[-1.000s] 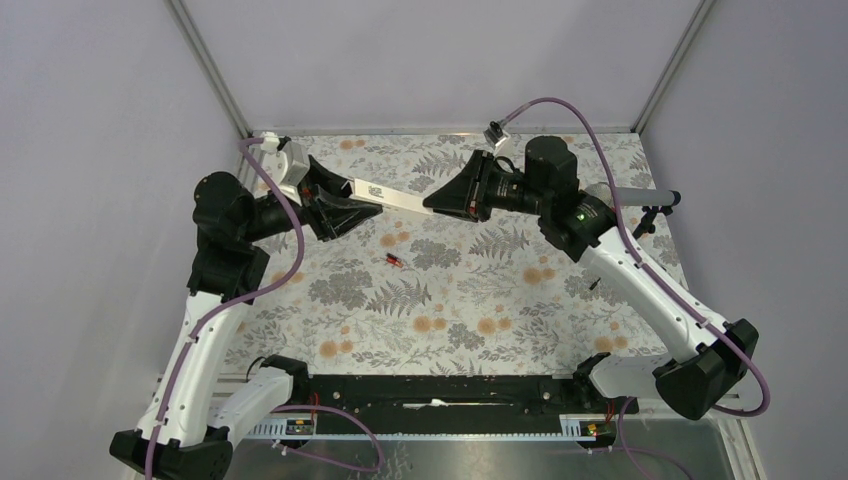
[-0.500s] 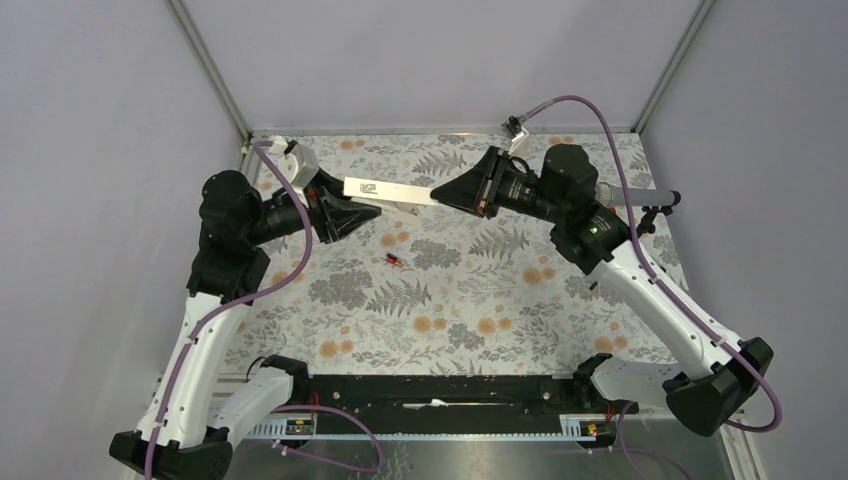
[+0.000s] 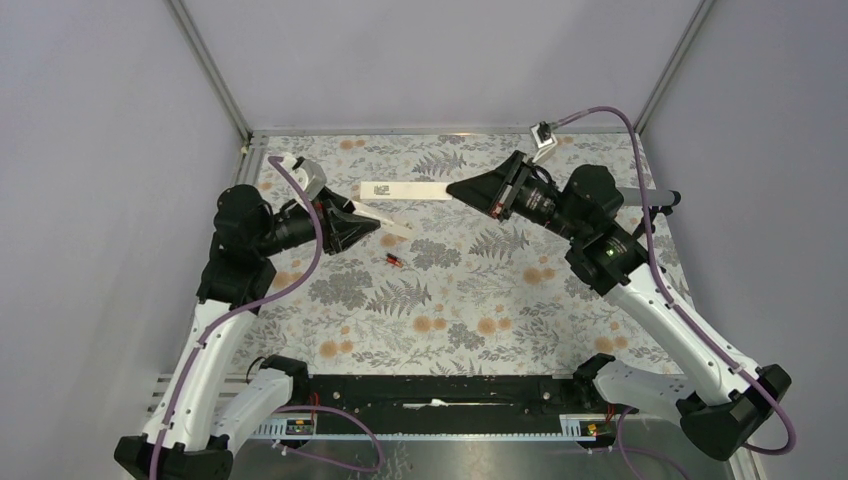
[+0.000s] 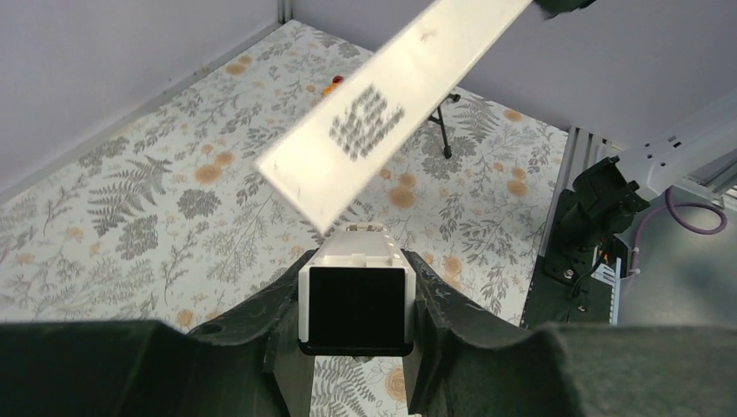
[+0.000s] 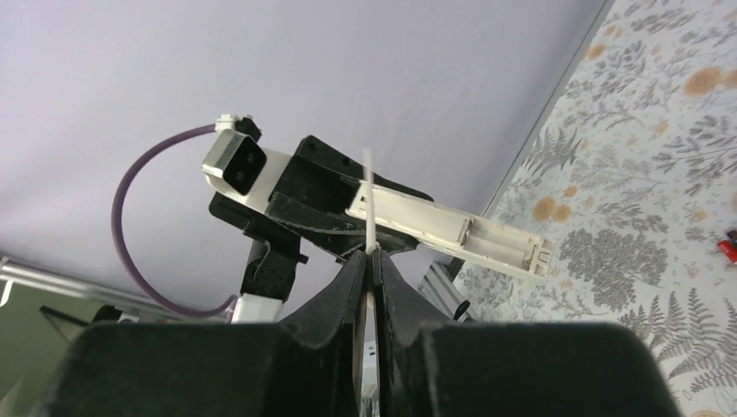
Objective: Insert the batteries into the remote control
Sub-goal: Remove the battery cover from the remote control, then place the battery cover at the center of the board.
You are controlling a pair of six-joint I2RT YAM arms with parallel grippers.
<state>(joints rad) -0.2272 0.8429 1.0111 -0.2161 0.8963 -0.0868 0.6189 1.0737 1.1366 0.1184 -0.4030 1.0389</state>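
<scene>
My left gripper (image 3: 368, 222) is shut on the remote control (image 3: 395, 228), a white bar with a dark end (image 4: 356, 306). It holds the remote above the mat. In the right wrist view the remote's battery bay (image 5: 500, 243) is open and empty. My right gripper (image 3: 455, 190) is shut on the flat white cover strip (image 3: 405, 189). It holds the strip level in the air, apart from the remote. The strip is edge-on between the pads in the right wrist view (image 5: 368, 195), and it crosses above the remote in the left wrist view (image 4: 391, 104). Two red-and-black batteries lie on the floral mat (image 3: 450, 300); they also show in the right wrist view (image 5: 728, 248).
A grey microphone (image 3: 640, 194) on a small black stand (image 3: 645, 215) sits at the right edge of the mat. A small orange piece (image 4: 333, 82) lies near the stand (image 4: 443, 130). Metal frame posts and purple walls enclose the mat.
The cover strip has come apart from the remote. My right gripper drew back to the right with the strip. My left gripper moved lower with the remote.
</scene>
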